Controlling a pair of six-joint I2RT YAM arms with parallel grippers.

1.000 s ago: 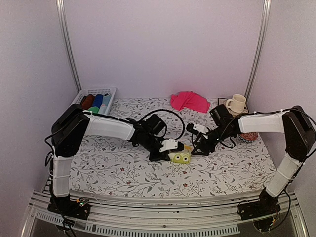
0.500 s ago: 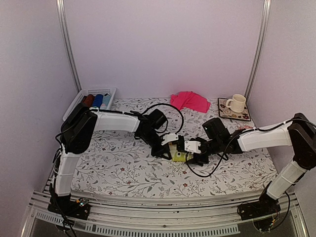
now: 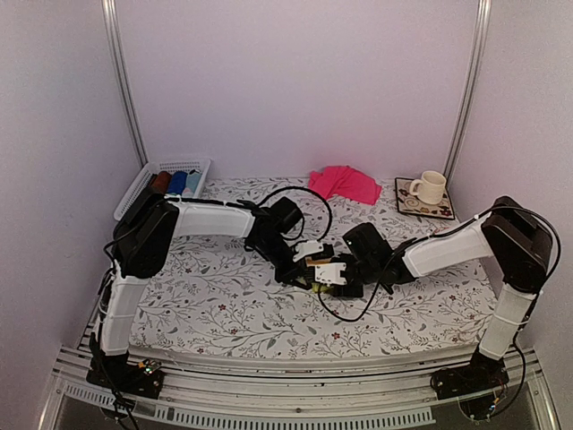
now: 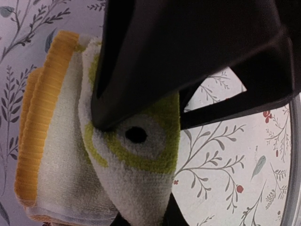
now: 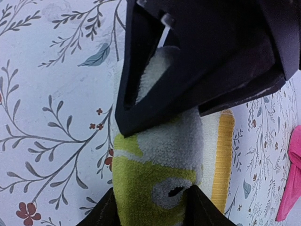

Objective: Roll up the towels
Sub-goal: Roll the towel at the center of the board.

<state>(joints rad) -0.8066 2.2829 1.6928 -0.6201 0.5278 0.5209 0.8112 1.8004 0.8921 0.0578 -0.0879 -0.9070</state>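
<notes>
The lime-yellow towel (image 3: 320,280) with white and orange pattern lies rolled up mid-table, mostly hidden between both grippers. My left gripper (image 3: 304,269) is shut on one end of the lime-yellow towel (image 4: 136,160). My right gripper (image 3: 338,276) is closing on the other end of the lime-yellow towel (image 5: 164,165). An orange ribbed edge (image 4: 44,113) shows beside the roll. The hot pink towel (image 3: 345,183) lies crumpled at the back of the table, apart from both grippers; its edge shows in the right wrist view (image 5: 291,183).
A white basket (image 3: 161,170) with dark red, blue and green cloth rolls stands at the back left. A cream mug (image 3: 430,187) sits on a patterned coaster (image 3: 424,201) at the back right. Black cables loop over the floral tablecloth (image 3: 224,313) near the grippers.
My right gripper moved left onto the lime-yellow towel and is closing on it. My left gripper shifted slightly right and kept its hold. The towel now sits covered between them.
</notes>
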